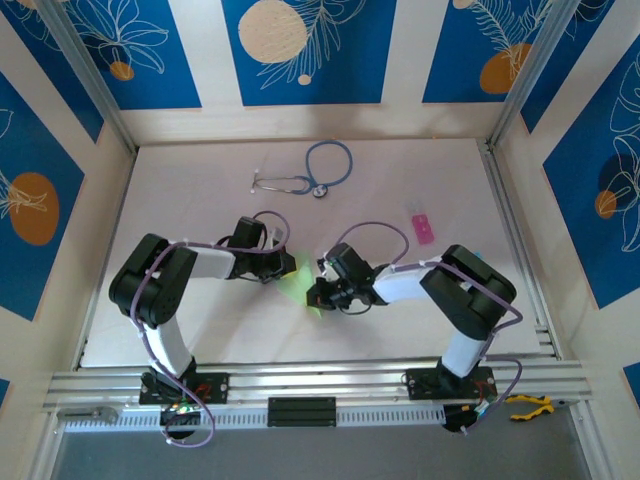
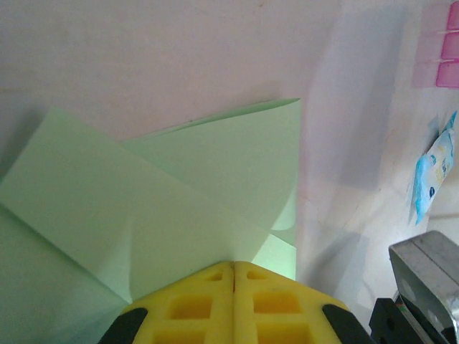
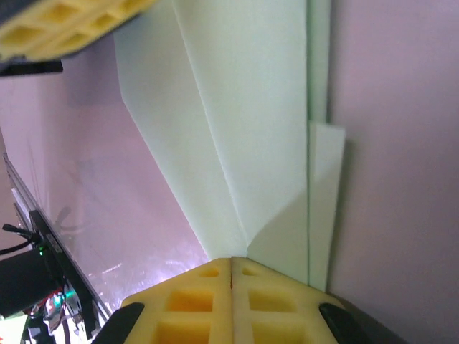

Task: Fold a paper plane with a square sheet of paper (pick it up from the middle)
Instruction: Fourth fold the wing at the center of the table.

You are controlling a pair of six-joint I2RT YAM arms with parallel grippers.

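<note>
The pale worktop point(image 1: 400, 170) carries everything. Over it we see the left arm point(image 1: 165, 280) and the right arm point(image 1: 465, 285) reaching inward until their jaws nearly meet near its middle. Behind them, well apart, lies a stethoscope point(image 1: 305, 172). Between the two sets of jaws sits the square sheet of paper point(image 1: 298, 282), pale green, already part folded and lying on the worktop.

Both sets of jaws are fully closed, their yellow pads point(image 2: 193, 304) pressed together with no gap. Their tips sit at the paper, but we cannot tell whether a layer is nipped between them or merely pressed down.

We judge the sheet light, thin and limp. It should slide readily on this smooth surface and crumple or tear easily at a crease. We would take it at the layered middle, near the fold lines, with one side pinning while the other works.

The top view gives us the sheet's position but not its folds. The left wrist view shows overlapping flaps, one seeming to curl, with a teal-and-white packet point(image 2: 434, 172) and a pink block point(image 2: 439, 50) off to the side. The right wrist view shows a long diagonal crease and a narrow strip along one edge.
</note>
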